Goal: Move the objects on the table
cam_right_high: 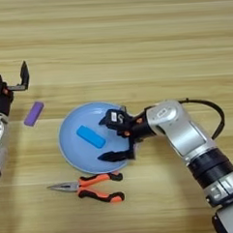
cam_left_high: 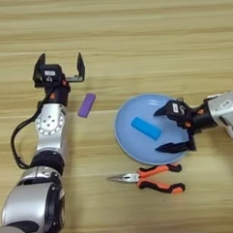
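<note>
blue block [cam_left_high: 146, 128] on plate [cam_left_high: 127, 137], long axis diagonal; right end effector [cam_left_high: 168, 129] open.

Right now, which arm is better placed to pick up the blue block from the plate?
Right. The right gripper is open over the plate, beside the blue block. The left gripper is open beyond the purple block.
</note>
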Controlling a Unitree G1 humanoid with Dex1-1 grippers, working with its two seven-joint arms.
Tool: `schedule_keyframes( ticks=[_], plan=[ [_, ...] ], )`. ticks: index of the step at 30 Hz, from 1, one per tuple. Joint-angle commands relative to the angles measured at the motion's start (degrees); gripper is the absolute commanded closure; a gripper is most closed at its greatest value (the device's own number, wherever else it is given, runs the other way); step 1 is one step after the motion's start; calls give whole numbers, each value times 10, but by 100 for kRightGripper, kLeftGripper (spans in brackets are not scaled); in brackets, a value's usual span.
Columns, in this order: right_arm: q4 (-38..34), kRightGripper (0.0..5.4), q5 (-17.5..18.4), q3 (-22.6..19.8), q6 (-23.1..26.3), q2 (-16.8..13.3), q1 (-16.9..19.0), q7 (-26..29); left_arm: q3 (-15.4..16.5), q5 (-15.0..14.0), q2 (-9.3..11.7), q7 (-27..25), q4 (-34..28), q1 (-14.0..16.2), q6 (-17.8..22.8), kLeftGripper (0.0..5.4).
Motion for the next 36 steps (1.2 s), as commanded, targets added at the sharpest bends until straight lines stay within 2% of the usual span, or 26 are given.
schedule_keyframes(
  ticks=[1,11,20,26,36],
  plan=[
    [-6,0,18,-22,6,12,-19,-20,0,1,1,0,8,-12,-6,2],
    [-29,0,62,-68,12,33,-28,-57,0,2,1,0,11,-14,-8,2],
    [-68,0,108,-124,24,52,-18,-121,0,2,1,0,11,-13,-10,2],
    [-83,0,136,-181,22,77,-20,-201,0,2,2,0,13,-14,-11,2],
    [-122,0,157,-252,9,97,-7,-305,0,2,3,0,14,-14,-12,2]
  ],
)
